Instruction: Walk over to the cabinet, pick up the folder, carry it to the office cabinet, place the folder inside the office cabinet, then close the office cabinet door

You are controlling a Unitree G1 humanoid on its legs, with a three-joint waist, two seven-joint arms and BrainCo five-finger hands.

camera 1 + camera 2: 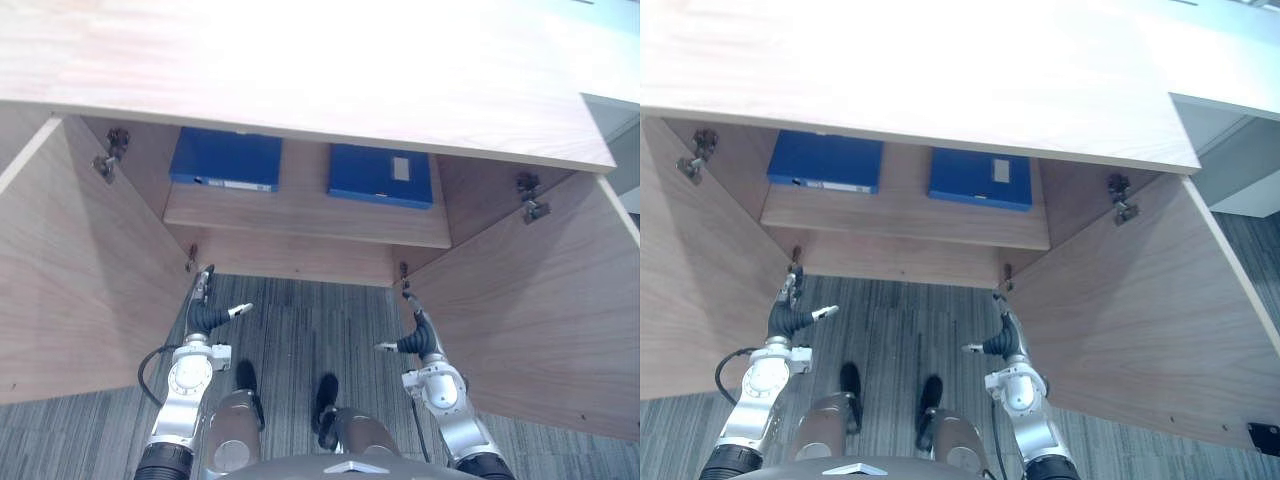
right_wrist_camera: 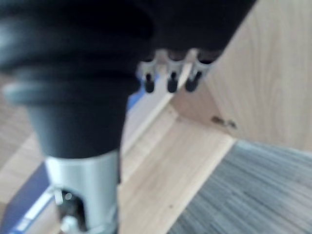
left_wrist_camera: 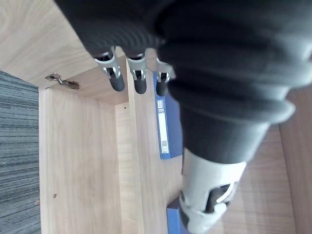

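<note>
**Desk:** Where does everything sit from your seat?

**Me:** I've got the cabinet (image 1: 300,70) spanning the upper half of the frame. Its left door (image 1: 80,260) stands swung out along the left edge, and its right door (image 1: 540,310) along the right edge.

**Desk:** And inside?

**Me:** I see a shelf (image 1: 300,212) at centre frame, between the doors. Two folders sit on it side by side, apart: the left folder (image 1: 226,158) at centre left, the right folder (image 1: 380,175) just right of centre.

**Desk:** Your hands?

**Me:** My left robot hand (image 1: 208,315) is at lower left, close beside the left door. My right robot hand (image 1: 418,338) is at lower right, beside the right door. The floor (image 1: 300,330) lies between them, below the shelf.
</note>
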